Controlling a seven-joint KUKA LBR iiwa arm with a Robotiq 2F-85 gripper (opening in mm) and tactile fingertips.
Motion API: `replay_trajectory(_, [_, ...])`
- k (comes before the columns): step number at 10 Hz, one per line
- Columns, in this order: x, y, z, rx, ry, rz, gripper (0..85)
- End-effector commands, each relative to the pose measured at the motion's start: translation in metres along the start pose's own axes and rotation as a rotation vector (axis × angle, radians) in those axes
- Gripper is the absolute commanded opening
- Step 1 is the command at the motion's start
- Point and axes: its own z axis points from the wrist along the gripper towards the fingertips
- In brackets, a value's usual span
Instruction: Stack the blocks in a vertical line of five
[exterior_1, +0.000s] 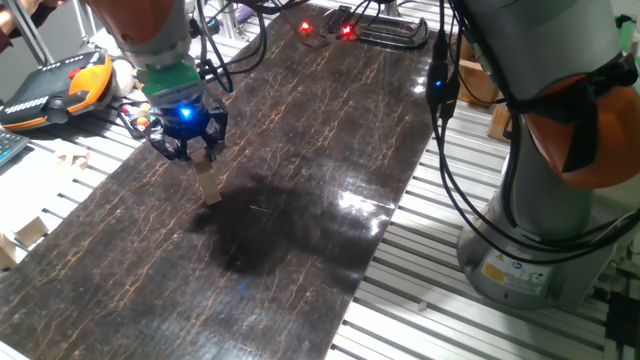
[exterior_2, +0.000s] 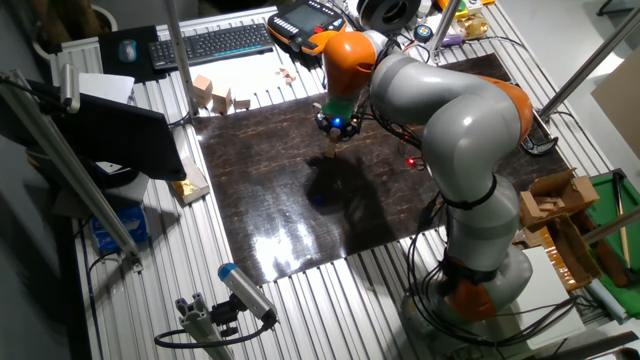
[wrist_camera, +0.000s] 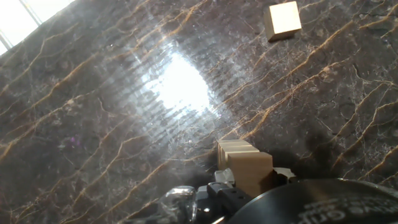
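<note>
A short stack of tan wooden blocks (exterior_1: 209, 185) stands on the dark marbled table top (exterior_1: 300, 150), left of its middle. My gripper (exterior_1: 204, 155) is right above the stack, its fingers closed around the top block. The stack also shows in the other fixed view (exterior_2: 333, 151), small, under the gripper (exterior_2: 336, 130). In the hand view the top block (wrist_camera: 250, 171) is close and large at the bottom, with the edges of lower blocks showing to its left. One more block (wrist_camera: 282, 20) lies alone on the table at the upper right.
A teach pendant (exterior_1: 60, 85) lies off the table's far left corner. Larger pale wooden pieces (exterior_2: 213, 95) and a keyboard (exterior_2: 215, 42) sit beyond the table edge. Cables with red lights (exterior_1: 325, 30) lie at the far end. The arm's base (exterior_1: 540, 220) stands to the right.
</note>
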Motion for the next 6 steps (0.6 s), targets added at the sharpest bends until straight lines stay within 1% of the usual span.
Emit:
replay_trajectory(1, [0.0001,0.0000,0.0003,-0.001,-0.001,0.000,1.0])
replay_trajectory(4, [0.0008,0.0003,0.0009,-0.010,-0.003,-0.007,1.0])
replay_trajectory(6, [0.0008,0.0005,0.0015,-0.015,-0.010,-0.018,1.0])
